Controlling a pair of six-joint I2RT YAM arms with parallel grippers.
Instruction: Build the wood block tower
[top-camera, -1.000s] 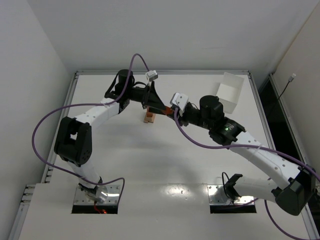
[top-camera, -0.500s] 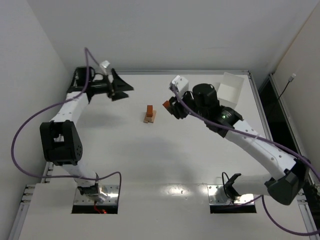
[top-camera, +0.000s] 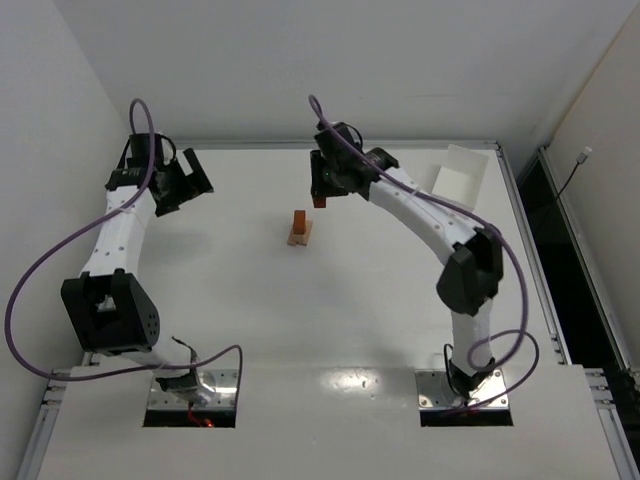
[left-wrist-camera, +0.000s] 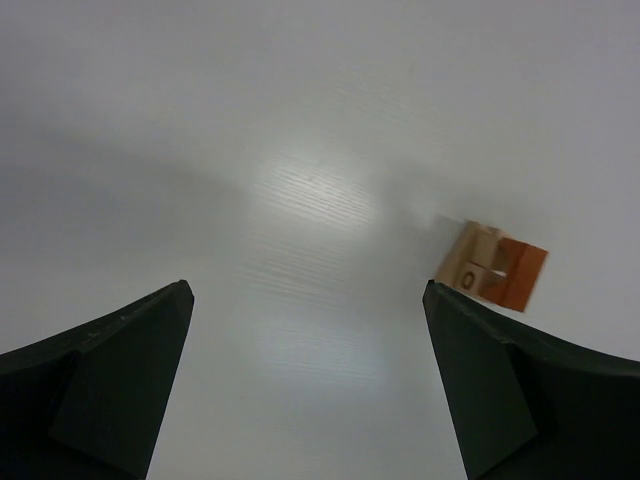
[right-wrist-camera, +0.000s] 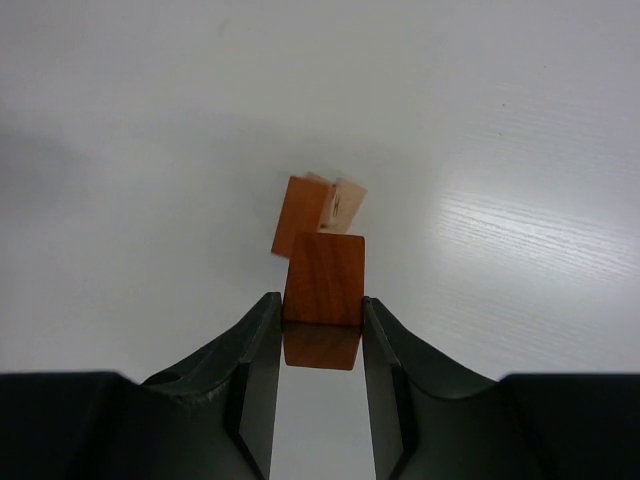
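Observation:
The wood block tower (top-camera: 299, 230) stands mid-table: pale tan blocks at the base, a reddish-orange block on top. It also shows in the left wrist view (left-wrist-camera: 492, 267) and the right wrist view (right-wrist-camera: 312, 215). My right gripper (top-camera: 320, 196) hangs above and just behind the tower, shut on a reddish-brown wood block (right-wrist-camera: 323, 292). My left gripper (top-camera: 197, 182) is open and empty at the far left, well away from the tower.
A white rectangular box (top-camera: 460, 180) stands at the back right. The table's raised back edge (top-camera: 260, 146) runs behind both grippers, with white walls close on the left and at the back.
My left gripper has drawn back from the tower to the far left. My right arm has swung left and down, carrying the reddish-brown block from right of the tower to just behind it.

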